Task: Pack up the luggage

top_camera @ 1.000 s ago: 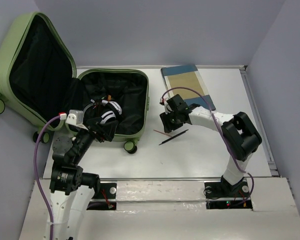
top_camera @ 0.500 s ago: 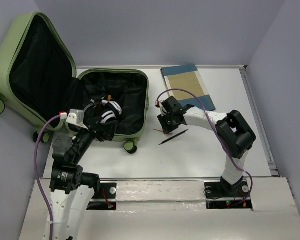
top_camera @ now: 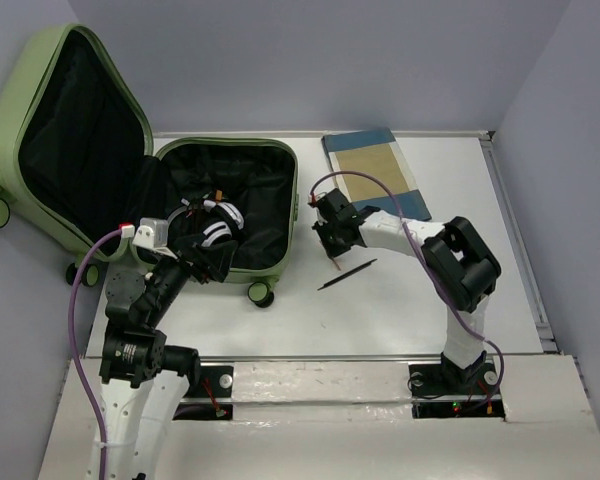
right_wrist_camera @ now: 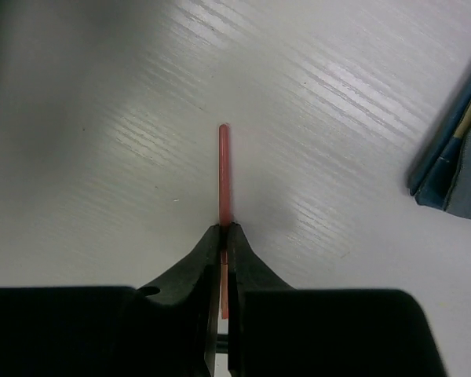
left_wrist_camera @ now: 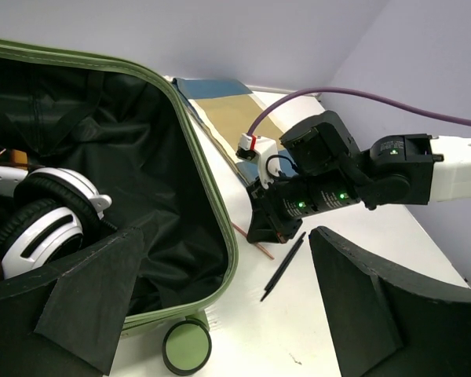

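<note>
The light-green luggage (top_camera: 293, 205) lies open at the left, lid (top_camera: 40, 90) propped up, black lining showing. Black-and-white headphones (top_camera: 218, 222) lie inside; they also show in the left wrist view (left_wrist_camera: 51, 216). My right gripper (top_camera: 332, 248) is just right of the luggage rim (left_wrist_camera: 212, 204), shut on a thin red stick (right_wrist_camera: 224, 173) that points out past its fingertips (right_wrist_camera: 224, 228). The stick also shows in the left wrist view (left_wrist_camera: 255, 242). My left gripper (top_camera: 205, 262) hangs open and empty over the luggage's near edge (left_wrist_camera: 226, 234).
A black pen (top_camera: 347, 275) lies on the white table just near of the right gripper, also in the left wrist view (left_wrist_camera: 284, 267). A blue-and-tan book (top_camera: 375, 170) lies at the back. A luggage wheel (top_camera: 261, 293) sticks out at the near corner.
My right gripper has closed on the red stick. The left arm has not moved.
</note>
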